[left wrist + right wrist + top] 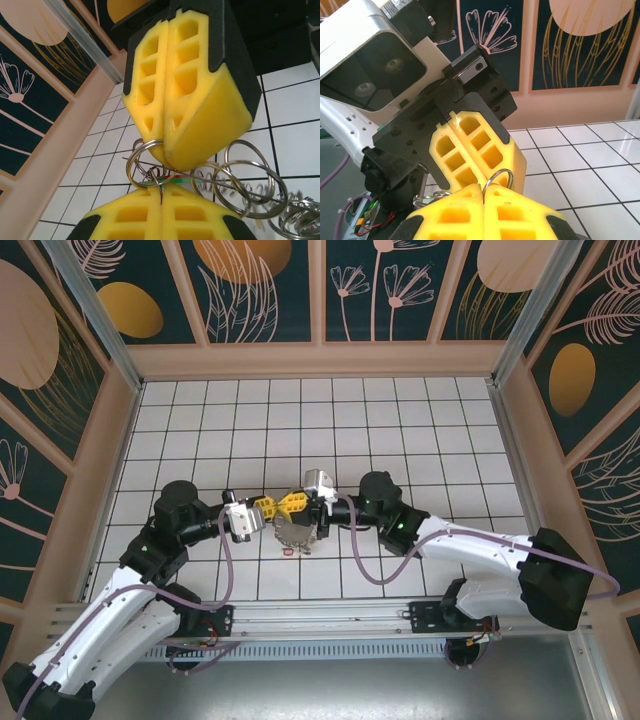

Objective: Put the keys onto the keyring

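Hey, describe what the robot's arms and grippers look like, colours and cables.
The left arm and right arm have white shells with black joints; a purple cable loops along each. The left gripper and right gripper have yellow fingers moulded with rectangular pockets, in black mounts.

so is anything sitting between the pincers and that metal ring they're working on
Nothing visible is in the way: the left pincer and right pincer are both shut on the metal ring, tips almost meeting. The other rings hang off to one side, not between them.
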